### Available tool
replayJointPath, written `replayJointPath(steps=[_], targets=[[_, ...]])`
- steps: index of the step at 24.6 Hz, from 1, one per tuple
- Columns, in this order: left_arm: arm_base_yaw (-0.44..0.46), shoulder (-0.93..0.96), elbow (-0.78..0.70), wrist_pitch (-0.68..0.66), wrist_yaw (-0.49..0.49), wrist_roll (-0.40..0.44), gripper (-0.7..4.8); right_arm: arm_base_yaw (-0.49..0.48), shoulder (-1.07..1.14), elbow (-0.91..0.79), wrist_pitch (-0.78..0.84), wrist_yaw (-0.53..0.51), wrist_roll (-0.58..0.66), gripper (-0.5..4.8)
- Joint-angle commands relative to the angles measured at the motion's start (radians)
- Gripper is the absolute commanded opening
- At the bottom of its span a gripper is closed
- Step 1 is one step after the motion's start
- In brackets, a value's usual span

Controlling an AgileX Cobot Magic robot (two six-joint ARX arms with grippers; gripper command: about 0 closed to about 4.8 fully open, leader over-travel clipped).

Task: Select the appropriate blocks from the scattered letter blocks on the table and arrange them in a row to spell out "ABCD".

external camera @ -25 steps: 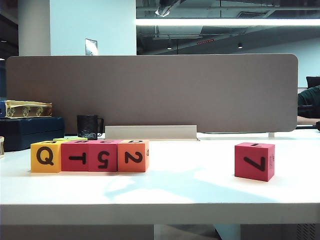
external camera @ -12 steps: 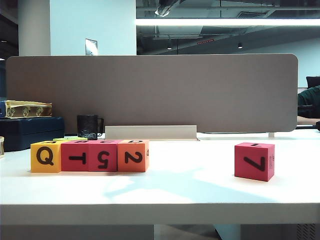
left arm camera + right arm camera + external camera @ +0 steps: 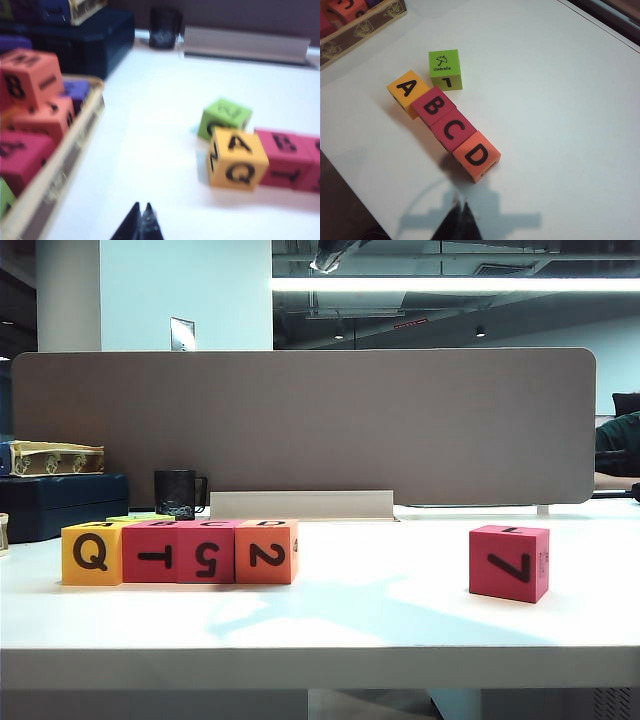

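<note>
Near table [image 3: 400,640] front edge: ABCD row [image 3: 445,125] | left fingers [image 3: 141,220], right fingers [image 3: 461,216] closed, empty

A ceiling light strip [image 3: 450,284] lit your scene brightly from above, leaving pale glare patches and soft shadows on the desk [image 3: 330,615]. Your left wrist view was blurred throughout. Your right wrist view was sharp, with a dark shadow beside the orange block [image 3: 477,156].
</note>
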Motion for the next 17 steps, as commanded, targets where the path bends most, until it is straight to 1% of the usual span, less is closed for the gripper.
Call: replayJointPath(steps=[1, 4, 12, 15, 17], targets=[[-0.001, 0.001, 0.003, -0.020, 0.020, 0.005, -0.06, 0.001, -0.003, 0.002, 0.013, -0.002, 0.001, -0.01], [-0.002, 0.001, 0.003, -0.064, 0.023, 0.008, -0.06, 0.001, -0.003, 0.002, 0.013, -0.002, 0.001, -0.01], [-0.002, 0.001, 0.003, -0.063, 0.023, 0.076, -0.06, 0.001, -0.003, 0.002, 0.013, -0.002, 0.001, -0.01], [-0.002, 0.001, 0.003, -0.062, 0.023, 0.070, -0.06, 0.001, -0.003, 0.002, 0.013, -0.002, 0.001, -0.01], [-0.002, 0.001, 0.003, -0.051, 0.023, 0.038, -0.06, 0.001, -0.003, 0.002, 0.013, -0.002, 0.001, -0.01]])
